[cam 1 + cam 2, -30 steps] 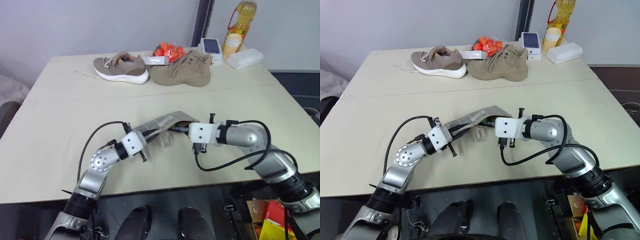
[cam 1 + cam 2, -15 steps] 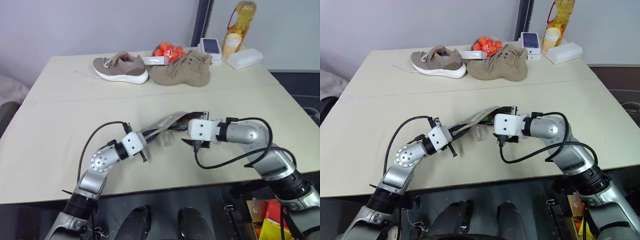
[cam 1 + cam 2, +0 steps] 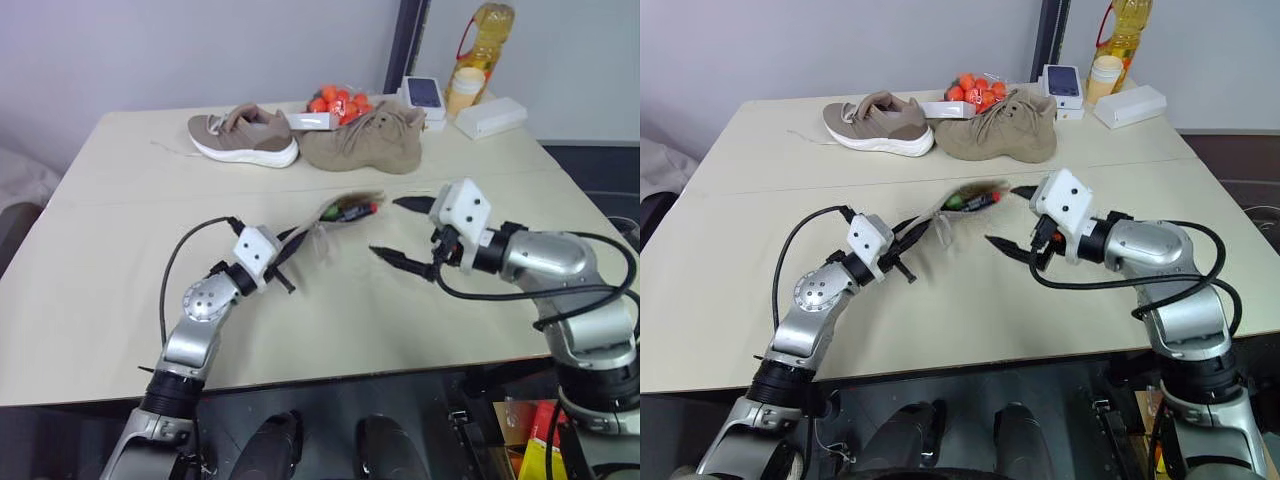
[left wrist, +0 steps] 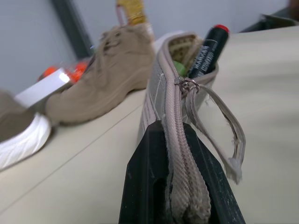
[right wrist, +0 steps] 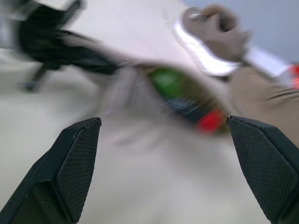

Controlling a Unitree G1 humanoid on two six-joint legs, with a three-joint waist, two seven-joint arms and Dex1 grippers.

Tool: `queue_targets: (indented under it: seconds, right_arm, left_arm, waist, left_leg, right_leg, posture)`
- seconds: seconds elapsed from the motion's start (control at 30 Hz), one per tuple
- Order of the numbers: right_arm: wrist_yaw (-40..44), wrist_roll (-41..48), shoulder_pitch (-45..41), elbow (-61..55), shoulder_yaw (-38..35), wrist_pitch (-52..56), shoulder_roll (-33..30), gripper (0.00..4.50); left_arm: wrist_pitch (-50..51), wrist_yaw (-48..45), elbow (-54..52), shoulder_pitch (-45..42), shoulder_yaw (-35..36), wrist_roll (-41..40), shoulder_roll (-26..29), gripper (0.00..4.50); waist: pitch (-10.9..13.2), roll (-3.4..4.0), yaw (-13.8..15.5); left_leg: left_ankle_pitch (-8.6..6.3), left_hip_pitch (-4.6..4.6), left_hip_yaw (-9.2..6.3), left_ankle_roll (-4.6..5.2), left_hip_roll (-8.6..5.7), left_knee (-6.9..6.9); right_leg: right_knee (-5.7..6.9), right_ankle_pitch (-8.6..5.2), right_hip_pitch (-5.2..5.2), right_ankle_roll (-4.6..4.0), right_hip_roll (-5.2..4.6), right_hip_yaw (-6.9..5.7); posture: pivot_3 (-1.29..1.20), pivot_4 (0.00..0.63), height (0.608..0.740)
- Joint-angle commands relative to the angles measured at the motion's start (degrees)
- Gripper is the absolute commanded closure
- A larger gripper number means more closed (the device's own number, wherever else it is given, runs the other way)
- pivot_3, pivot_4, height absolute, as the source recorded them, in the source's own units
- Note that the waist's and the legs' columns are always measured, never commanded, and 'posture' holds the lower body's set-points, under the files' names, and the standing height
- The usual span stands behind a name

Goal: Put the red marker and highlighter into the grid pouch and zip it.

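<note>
My left gripper (image 3: pixel 284 263) is shut on one end of the grid pouch (image 3: pixel 312 228) and holds it slanted up off the table. Its black fingers (image 4: pixel 145 186) clamp the zipper seam, and the loop pull (image 4: pixel 219 123) hangs loose. Out of the open far end stick the red marker (image 3: pixel 362 208) and, beside it, the green highlighter (image 3: pixel 331 211); both also appear in the pouch mouth as marker (image 4: pixel 208 50) and highlighter (image 4: pixel 180 69). My right gripper (image 3: pixel 384 226) is open wide just right of that mouth, touching nothing.
Two tan shoes (image 3: pixel 243 135) (image 3: pixel 365 142) lie at the table's far side with a pack of red-orange items (image 3: pixel 336 100) between them. Behind stand an oil bottle (image 3: pixel 481 40), a white box (image 3: pixel 491 116) and a small device (image 3: pixel 423 92).
The right gripper opened and drew back, up and to the right, off the pouch mouth. The left gripper raised the pouch, so its open end with both pens now points roughly level to the right.
</note>
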Motion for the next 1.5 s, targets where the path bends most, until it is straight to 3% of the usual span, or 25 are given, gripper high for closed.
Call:
queue_targets:
  seconds: [0.03,0.33,0.53,0.63,0.87,1.3,1.5]
  right_arm:
    - [-4.3,4.6,0.0,-2.6,-0.8,5.4,3.2,0.04]
    - [-19.0,1.1,-1.6,-0.6,6.2,8.7,13.6,0.04]
    - [-22.4,-0.1,-4.3,2.5,5.0,6.4,14.8,0.04]
    - [-21.6,1.2,-5.4,3.3,3.1,5.9,14.0,0.88]
    - [-26.4,-3.0,-9.3,10.8,2.5,2.5,13.9,4.42]
    - [-27.8,-6.4,-10.0,16.8,6.1,-0.6,16.2,4.42]
    - [-25.3,-5.9,-9.4,11.9,6.3,-3.1,15.1,4.42]
  left_arm:
    - [4.3,2.6,-1.8,-3.4,1.9,-3.4,-2.8,4.5]
    - [10.7,1.9,-2.5,-5.6,2.2,-6.7,-5.0,4.5]
    - [8.8,1.2,-2.0,-5.3,1.1,-4.6,-3.9,4.5]
    - [7.3,0.9,-1.7,-4.5,0.7,-3.5,-3.2,4.5]
    - [6.1,-0.1,-3.1,-3.0,0.2,-3.3,-3.0,4.5]
    - [6.5,-2.4,-5.6,-0.9,-0.7,-4.7,-2.7,4.5]
    - [7.3,-2.3,-5.6,-1.1,-0.6,-4.6,-2.9,4.5]
  waist:
    - [0.0,-0.02,0.0]
    - [0.0,-0.02,-0.3]
    - [0.0,-0.02,0.0]
    - [0.0,-0.02,-0.2]
    - [0.0,-0.02,-0.3]
    - [0.0,-0.02,-0.3]
    - [0.0,-0.01,-0.3]
  left_leg:
    - [0.0,0.0,0.0,0.0,0.0,0.0]
    - [0.0,0.0,0.0,-0.01,0.01,0.02]
    - [0.01,0.0,0.01,-0.02,-0.02,0.04]
    - [0.01,0.0,0.01,-0.02,-0.02,0.02]
    - [0.01,0.0,0.01,-0.02,0.0,0.01]
    - [0.01,0.0,0.02,-0.02,0.0,0.0]
    - [0.01,0.0,0.02,-0.02,0.0,0.0]
  right_leg:
    - [0.0,0.01,0.0,0.01,0.0,0.0]
    - [0.07,0.02,-0.06,0.02,0.04,0.02]
    - [0.07,0.04,-0.04,0.03,0.11,0.02]
    - [0.06,0.04,-0.05,0.03,0.11,0.03]
    - [0.08,0.04,-0.07,0.01,0.1,0.04]
    - [0.1,0.05,-0.09,0.01,0.1,0.06]
    - [0.1,0.05,-0.09,0.01,0.12,0.05]
  posture:
    - [0.0,0.15,0.74]
    - [0.0,0.15,0.74]
    - [0.0,0.15,0.74]
    - [0.0,0.15,0.74]
    - [0.0,0.15,0.74]
    - [0.0,0.15,0.74]
    - [0.0,0.15,0.74]
